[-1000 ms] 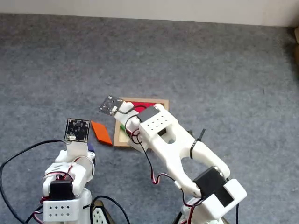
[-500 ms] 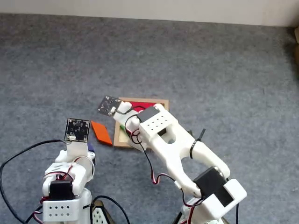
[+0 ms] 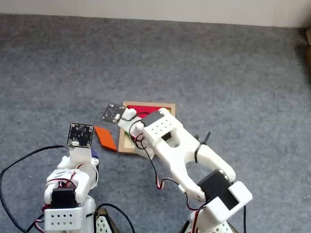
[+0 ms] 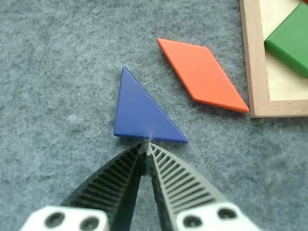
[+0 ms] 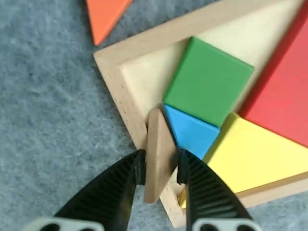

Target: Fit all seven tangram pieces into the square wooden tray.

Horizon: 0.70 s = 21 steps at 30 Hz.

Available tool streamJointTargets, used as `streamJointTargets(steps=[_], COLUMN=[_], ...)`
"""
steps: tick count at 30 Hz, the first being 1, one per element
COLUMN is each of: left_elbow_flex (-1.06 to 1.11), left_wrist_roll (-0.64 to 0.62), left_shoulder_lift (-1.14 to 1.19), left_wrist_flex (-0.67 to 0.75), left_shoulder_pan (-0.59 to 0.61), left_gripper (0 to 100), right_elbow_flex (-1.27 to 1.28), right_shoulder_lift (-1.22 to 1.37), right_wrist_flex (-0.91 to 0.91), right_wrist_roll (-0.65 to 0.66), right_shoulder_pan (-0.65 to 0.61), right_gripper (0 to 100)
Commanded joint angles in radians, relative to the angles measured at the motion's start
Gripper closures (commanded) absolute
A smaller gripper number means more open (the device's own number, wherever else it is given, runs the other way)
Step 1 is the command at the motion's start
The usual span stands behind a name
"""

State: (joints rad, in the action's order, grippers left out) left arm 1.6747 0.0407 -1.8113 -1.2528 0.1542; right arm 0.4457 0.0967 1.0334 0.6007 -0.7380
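The square wooden tray (image 5: 139, 48) holds a green square (image 5: 209, 79), a small blue triangle (image 5: 192, 132), a yellow piece (image 5: 255, 154) and a red piece (image 5: 288, 101). My right gripper (image 5: 161, 168) is shut on a plain wood-coloured piece (image 5: 159, 149), which stands on edge over the tray's rim beside the small blue triangle. A larger blue triangle (image 4: 142, 113) and an orange parallelogram (image 4: 202, 74) lie on the carpet beside the tray (image 4: 252, 57). My left gripper (image 4: 146, 144) is shut and empty, its tips at the larger blue triangle's edge.
In the high view the right arm (image 3: 163, 128) covers most of the tray (image 3: 167, 107), with the orange parallelogram (image 3: 106, 138) just left of it. The left arm (image 3: 73, 179) sits at the lower left. Grey carpet (image 3: 218, 63) surrounds everything.
The right arm has shifted slightly over the tray, still holding the wood-coloured piece. The left arm has kept still.
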Motion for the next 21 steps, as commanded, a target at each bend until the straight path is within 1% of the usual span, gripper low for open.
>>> streamJointTargets(steps=[1,3,7,12,16,21], left_elbow_flex=[0.021,0.021,0.021,0.021,0.021,0.021], left_wrist_roll=[-0.009,-0.009,-0.009,-0.009,-0.009,-0.009], left_shoulder_lift=[-0.005,-0.005,-0.005,-0.005,-0.005,-0.005], left_wrist_flex=[-0.003,-0.003,-0.003,-0.003,-0.003,-0.003], left_shoulder_pan=[0.01,0.01,0.01,0.01,0.01,0.01], left_gripper=[97,97,97,97,97,97], right_elbow_flex=[0.001,-0.001,-0.01,-0.064,-0.067,-0.073], right_shoulder_lift=[0.022,0.021,0.012,-0.094,-0.153,-0.159], right_wrist_flex=[0.012,0.012,0.042,0.119,0.12,0.117], right_wrist_roll=[0.02,0.02,0.02,0.018,0.018,0.014], right_shoulder_pan=[0.018,0.018,0.019,0.021,0.039,0.077], right_gripper=[94.1,97.1,97.6,97.6,97.6,97.6])
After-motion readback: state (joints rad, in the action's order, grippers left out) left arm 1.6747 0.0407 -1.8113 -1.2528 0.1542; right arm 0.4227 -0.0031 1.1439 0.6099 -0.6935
